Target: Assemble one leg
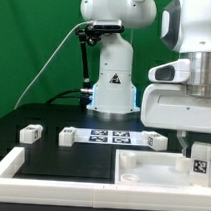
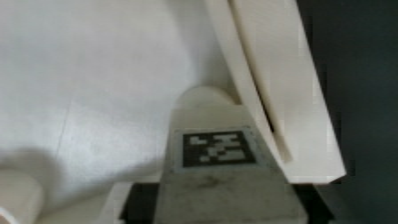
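My gripper [image 1: 194, 148] is shut on a leg [image 1: 200, 161], a small white block with a black-and-white marker. It holds the leg upright over the large white square panel [image 1: 140, 167], near the panel's corner on the exterior view's right. In the wrist view the leg [image 2: 217, 140] points down at the panel's flat face [image 2: 89, 90], close to its raised rim [image 2: 276, 100]. My gripper [image 2: 217, 208] clamps the leg between dark pads [image 2: 146, 200]. Whether the leg touches the panel cannot be told.
Three more legs lie on the black table behind the panel [image 1: 30, 133], [image 1: 67, 138], [image 1: 152, 139]. The marker board [image 1: 112, 136] lies among them. The robot base [image 1: 112, 86] stands behind. A rounded white bump [image 2: 18, 190] shows on the panel.
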Action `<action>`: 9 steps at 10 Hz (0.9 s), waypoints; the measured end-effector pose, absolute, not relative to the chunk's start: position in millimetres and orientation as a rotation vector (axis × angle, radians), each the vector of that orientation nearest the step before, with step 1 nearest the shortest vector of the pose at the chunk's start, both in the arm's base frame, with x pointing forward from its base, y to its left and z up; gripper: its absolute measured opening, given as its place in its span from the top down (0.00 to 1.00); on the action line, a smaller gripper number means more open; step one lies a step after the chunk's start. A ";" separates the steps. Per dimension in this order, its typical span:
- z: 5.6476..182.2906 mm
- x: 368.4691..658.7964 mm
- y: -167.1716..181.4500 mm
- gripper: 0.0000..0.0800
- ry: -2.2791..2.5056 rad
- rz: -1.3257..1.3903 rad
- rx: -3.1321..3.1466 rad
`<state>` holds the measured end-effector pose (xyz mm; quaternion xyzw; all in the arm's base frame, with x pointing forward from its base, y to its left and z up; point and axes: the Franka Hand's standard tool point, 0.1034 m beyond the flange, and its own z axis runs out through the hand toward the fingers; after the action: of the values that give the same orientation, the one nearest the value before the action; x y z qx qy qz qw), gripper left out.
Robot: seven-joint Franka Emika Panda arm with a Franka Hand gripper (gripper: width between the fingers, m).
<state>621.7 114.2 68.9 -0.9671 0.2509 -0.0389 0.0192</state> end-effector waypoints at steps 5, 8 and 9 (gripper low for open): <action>69.3 617.7 88.0 0.61 1.304 -0.138 -2.870; 68.7 617.3 87.2 0.37 1.308 -0.137 -2.871; 68.6 617.3 87.2 0.23 1.308 -0.137 -2.871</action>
<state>617.3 87.2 68.6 -0.9092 0.4140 -0.0433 -0.0082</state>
